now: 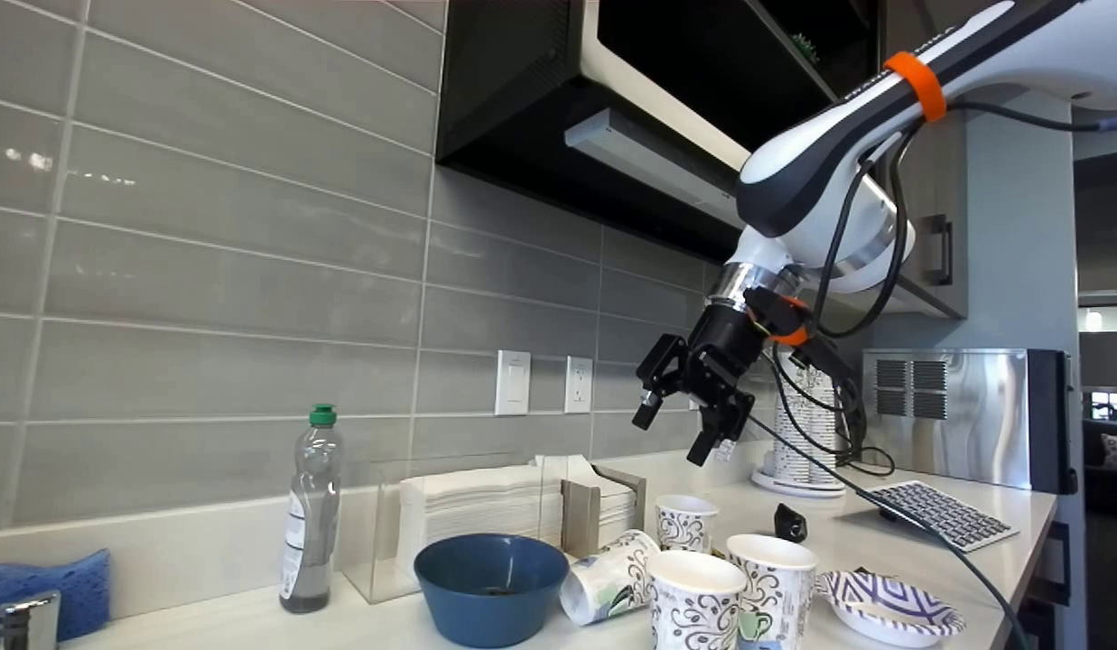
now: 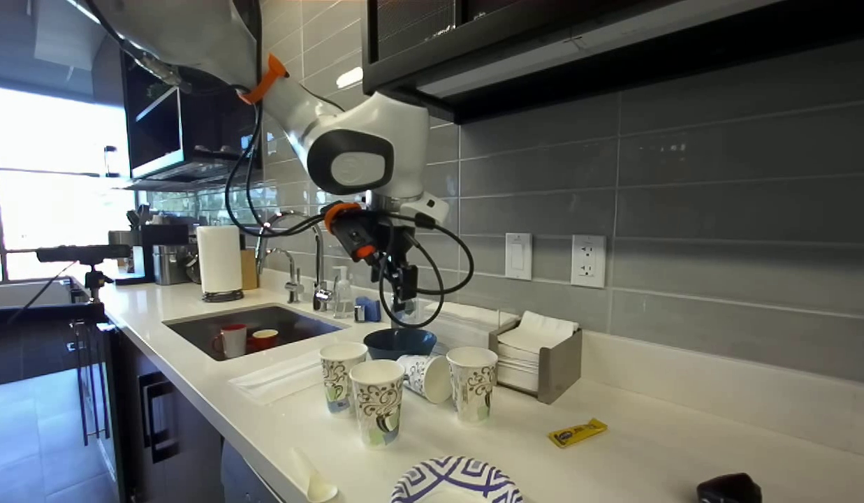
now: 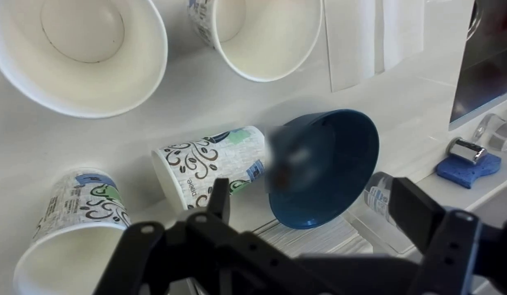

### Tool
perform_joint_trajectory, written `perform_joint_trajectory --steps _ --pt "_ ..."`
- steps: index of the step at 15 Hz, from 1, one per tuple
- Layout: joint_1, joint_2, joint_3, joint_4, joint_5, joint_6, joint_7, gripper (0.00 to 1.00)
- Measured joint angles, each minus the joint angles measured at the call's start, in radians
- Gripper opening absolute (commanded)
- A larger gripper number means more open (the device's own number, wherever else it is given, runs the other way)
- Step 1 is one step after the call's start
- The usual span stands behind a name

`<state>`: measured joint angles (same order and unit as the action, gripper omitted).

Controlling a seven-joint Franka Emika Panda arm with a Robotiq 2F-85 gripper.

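My gripper [image 1: 674, 431] is open and empty, tilted down in the air above the counter; it also shows in an exterior view [image 2: 400, 290] and the wrist view [image 3: 314, 200]. Nearest below it are a dark blue bowl [image 1: 486, 618] and a patterned paper cup [image 1: 612, 578] lying on its side. In the wrist view the bowl [image 3: 351, 164] appears between the fingers, with part of its inside blurred. The lying cup [image 3: 212, 164] is beside it, by the left finger. Three paper cups stand upright: a near one [image 2: 377, 402], another [image 2: 342, 377] and a third [image 2: 471, 384].
Napkins [image 1: 486, 506] stand in holders against the wall. A green-capped soap bottle [image 1: 311, 524] and blue sponge [image 1: 79, 587] are beyond the bowl. A patterned paper plate [image 2: 459, 482], yellow packet [image 2: 577, 433] and black object [image 2: 729, 489] lie on the counter. Cabinets [image 1: 513, 81] hang above.
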<state>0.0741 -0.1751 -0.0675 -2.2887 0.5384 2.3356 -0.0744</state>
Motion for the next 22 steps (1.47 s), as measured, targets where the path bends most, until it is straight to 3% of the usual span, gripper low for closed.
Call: perform_joint_trajectory --steps 8,18,22 --pt "-0.005 0.052 0.009 -0.011 -0.002 0.024 0.021 1.0" --pt "-0.005 0.159 0.043 -0.014 0.012 0.267 0.092 1.0" --pt "-0.005 0.18 0.053 -0.015 0.012 0.311 0.129 1.0"
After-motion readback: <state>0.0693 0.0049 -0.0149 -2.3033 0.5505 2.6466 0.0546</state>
